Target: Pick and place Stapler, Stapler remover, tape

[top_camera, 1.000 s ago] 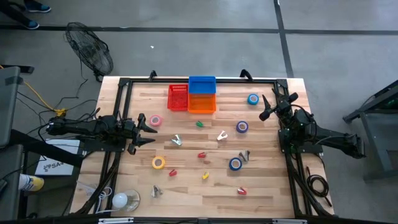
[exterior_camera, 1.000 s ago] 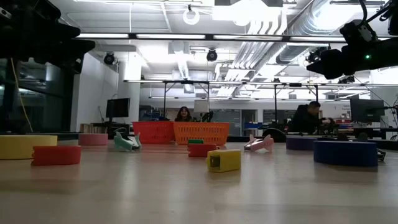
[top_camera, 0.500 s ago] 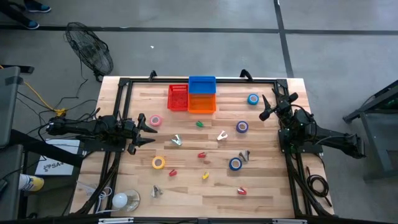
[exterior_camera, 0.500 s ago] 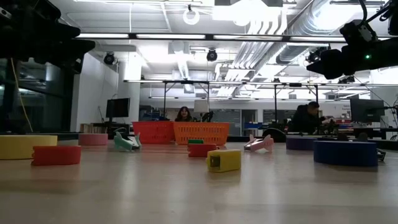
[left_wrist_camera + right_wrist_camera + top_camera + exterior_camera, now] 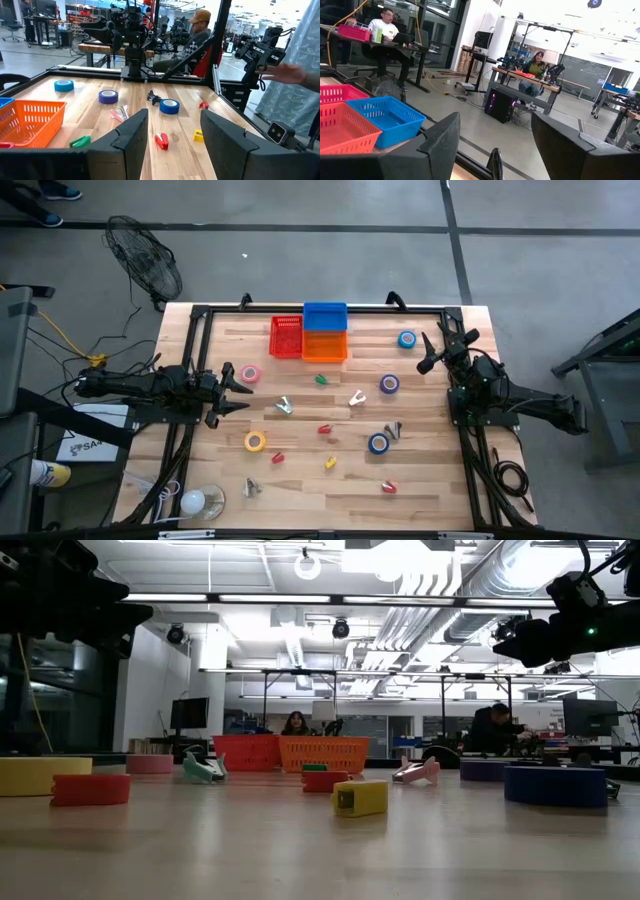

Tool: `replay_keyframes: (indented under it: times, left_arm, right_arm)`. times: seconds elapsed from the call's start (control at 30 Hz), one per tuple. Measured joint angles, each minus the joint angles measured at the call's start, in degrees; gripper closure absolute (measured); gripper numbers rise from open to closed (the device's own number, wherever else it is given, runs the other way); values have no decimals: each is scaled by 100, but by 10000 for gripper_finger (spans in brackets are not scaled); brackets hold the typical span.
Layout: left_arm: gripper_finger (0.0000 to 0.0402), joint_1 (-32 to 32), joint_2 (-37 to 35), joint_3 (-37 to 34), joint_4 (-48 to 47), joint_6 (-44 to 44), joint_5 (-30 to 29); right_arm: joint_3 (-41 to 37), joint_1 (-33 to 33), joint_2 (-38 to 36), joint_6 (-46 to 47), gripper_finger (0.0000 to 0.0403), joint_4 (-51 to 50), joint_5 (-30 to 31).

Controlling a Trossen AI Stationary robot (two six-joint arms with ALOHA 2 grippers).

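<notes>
Several tape rolls lie flat on the wooden table: pink (image 5: 250,374), yellow (image 5: 255,442), and blue ones (image 5: 406,339) (image 5: 389,384) (image 5: 378,443). Small staplers lie among them: green (image 5: 321,380), red (image 5: 324,429), yellow (image 5: 330,463) (image 5: 360,797). Staple removers lie at mid table (image 5: 284,407) (image 5: 357,399) (image 5: 395,430). My left gripper (image 5: 247,391) (image 5: 172,140) stands open at the left edge, level, beside the pink tape. My right gripper (image 5: 432,348) (image 5: 495,135) stands open at the far right, near a blue tape. Neither has anything between its fingers.
Three baskets stand together at the table's far edge: red (image 5: 286,337), blue (image 5: 325,316), orange (image 5: 324,345). A black frame (image 5: 200,312) runs around the table. A fan (image 5: 145,260) stands on the floor beyond the far left corner. People sit and stand in the room beyond.
</notes>
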Motion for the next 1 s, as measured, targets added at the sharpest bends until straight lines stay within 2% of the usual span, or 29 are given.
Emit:
replay_keyframes:
  times: [0.47, 0.63, 0.77, 0.87, 1.0]
  left_arm:
    - [223, 0, 0, -2, 0, 0, 0]
    - [223, 0, 1, 0, 0, 0, 0]
    - [223, 0, 2, -2, 0, 2, 0]
    - [223, 0, 0, -2, -2, 2, 0]
    - [223, 0, 0, -1, 0, 1, 0]
  right_arm:
    - [-1, -2, -1, 16, 167, 31, 2]
    - [0, -2, 1, 362, 167, -2, 9]
    - [-1, -2, 28, 1036, 166, -42, 610]
    - [0, -2, 149, 934, 166, -78, 1073]
    - [-1, -2, 555, 1125, 166, -213, 938]
